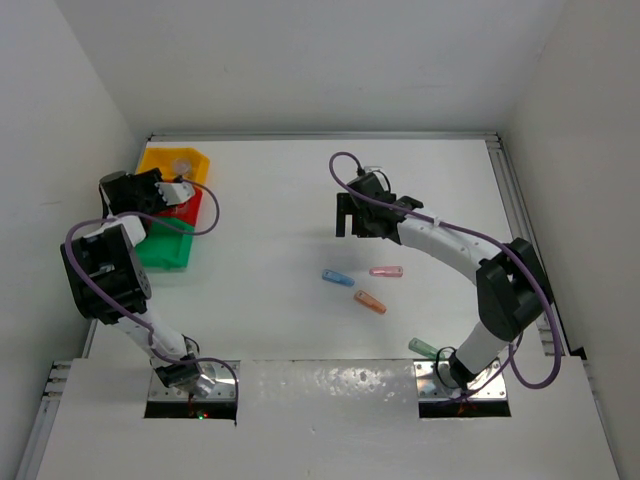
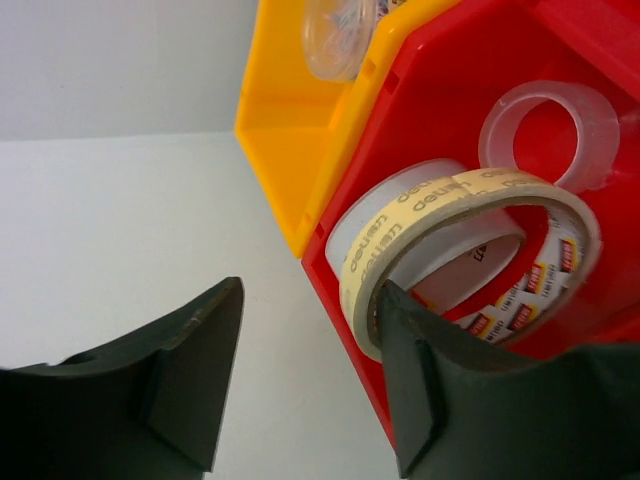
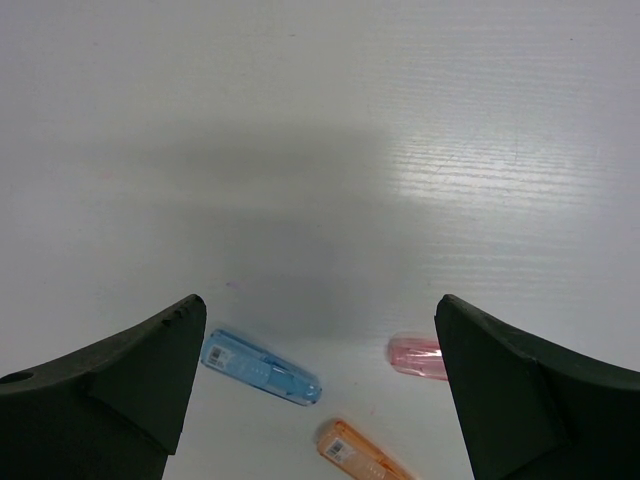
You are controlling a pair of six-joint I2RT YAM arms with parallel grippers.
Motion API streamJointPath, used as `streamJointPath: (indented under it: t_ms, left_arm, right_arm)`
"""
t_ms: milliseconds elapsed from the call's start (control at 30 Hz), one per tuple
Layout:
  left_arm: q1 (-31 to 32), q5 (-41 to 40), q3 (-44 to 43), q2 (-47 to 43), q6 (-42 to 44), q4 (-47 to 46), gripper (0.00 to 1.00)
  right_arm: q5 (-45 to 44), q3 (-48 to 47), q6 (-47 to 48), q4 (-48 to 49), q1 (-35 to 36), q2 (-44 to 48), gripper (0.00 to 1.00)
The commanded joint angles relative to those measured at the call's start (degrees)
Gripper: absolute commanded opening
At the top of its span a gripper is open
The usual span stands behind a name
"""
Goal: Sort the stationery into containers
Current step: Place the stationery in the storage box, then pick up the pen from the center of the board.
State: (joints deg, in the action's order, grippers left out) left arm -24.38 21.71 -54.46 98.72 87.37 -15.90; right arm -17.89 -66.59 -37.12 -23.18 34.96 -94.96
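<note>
The containers stand in a row at the far left: yellow bin point(image 1: 175, 163), red bin point(image 1: 190, 212), green bin point(image 1: 165, 252). My left gripper point(image 1: 172, 193) hangs open over the red bin. In the left wrist view one finger point(image 2: 420, 370) reaches inside a beige tape ring point(image 2: 455, 215) that lies in the red bin point(image 2: 420, 110) with a grey ring point(image 2: 395, 200) and a clear ring point(image 2: 550, 125). The other finger is outside the bin. A clear pot point(image 2: 340, 35) sits in the yellow bin point(image 2: 275, 120). My right gripper point(image 3: 320, 300) is open above the table, beyond the blue point(image 3: 262, 366), pink point(image 3: 415, 357) and orange point(image 3: 358, 455) capsules.
A green capsule-shaped piece point(image 1: 423, 347) lies by the right arm's base. White walls close in the table on the left, back and right. The three capsules point(image 1: 337, 277) point(image 1: 386, 271) point(image 1: 370, 302) lie mid-table between the arms.
</note>
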Motion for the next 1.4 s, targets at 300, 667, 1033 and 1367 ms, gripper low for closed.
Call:
streamJointPath:
  t_ms: [300, 667, 1033, 1367]
  left_arm:
    - [-2.4, 3.8, -6.6, -1.1, 7.5, 14.7, 0.86]
    - [-2.3, 5.0, -10.0, -2.6, 7.9, 23.5, 1.0]
    - [-1.6, 16.2, -24.0, -6.9, -19.7, 37.3, 0.85]
    - [30.7, 7.7, -30.6, -7.5, -30.2, 64.6, 0.67]
  right_arm:
    - [-1.7, 0.8, 0.6, 0.0, -0.2, 3.1, 0.95]
    - [-1.6, 2.3, 0.6, 0.0, -0.3, 5.2, 0.95]
    - [3.8, 4.6, 2.2, -7.0, -4.0, 10.3, 0.98]
    - [10.7, 14.6, -4.3, -11.1, -14.6, 16.2, 0.88]
